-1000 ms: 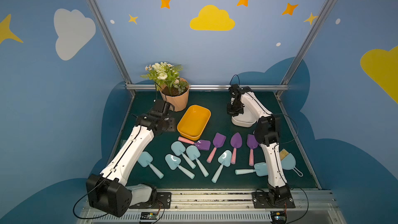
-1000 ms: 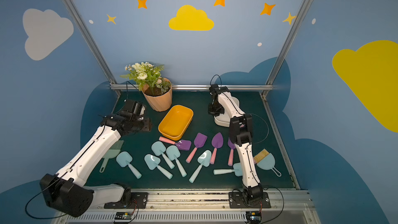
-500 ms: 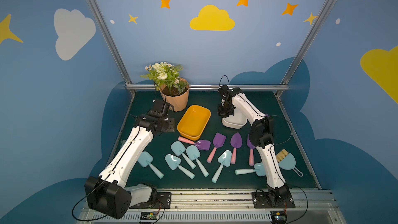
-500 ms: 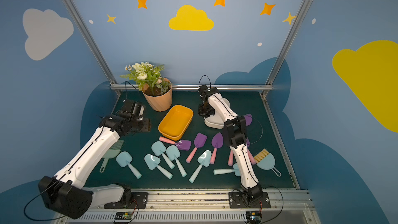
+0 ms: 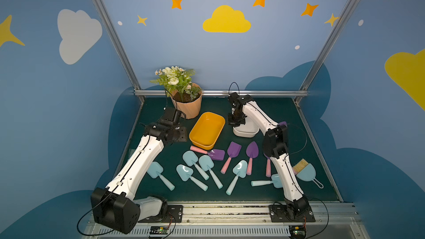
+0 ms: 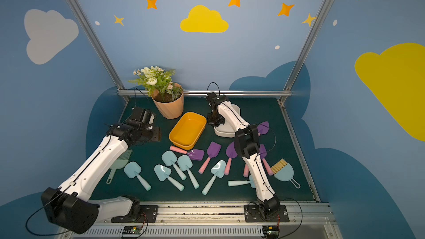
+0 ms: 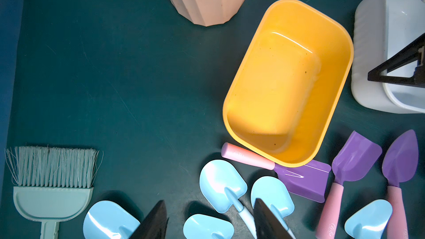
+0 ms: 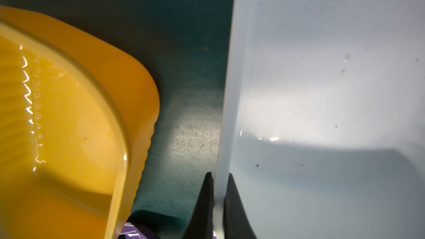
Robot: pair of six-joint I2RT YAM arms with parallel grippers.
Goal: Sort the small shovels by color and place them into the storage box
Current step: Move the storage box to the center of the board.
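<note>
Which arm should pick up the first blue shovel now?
Left. The left fingers are open and empty, right over the blue shovels. The right fingers are shut on the white box wall, farther from them.

The right end effector [image 5: 235, 123] has dragged the white box [image 5: 243, 132] nearer the yellow box [image 5: 203, 145].

Blue shovels [image 5: 190, 158] and pink-handled purple shovels [image 5: 234, 149] lie flat before the yellow box [image 5: 207, 127] and white box [image 5: 243, 132].
</note>
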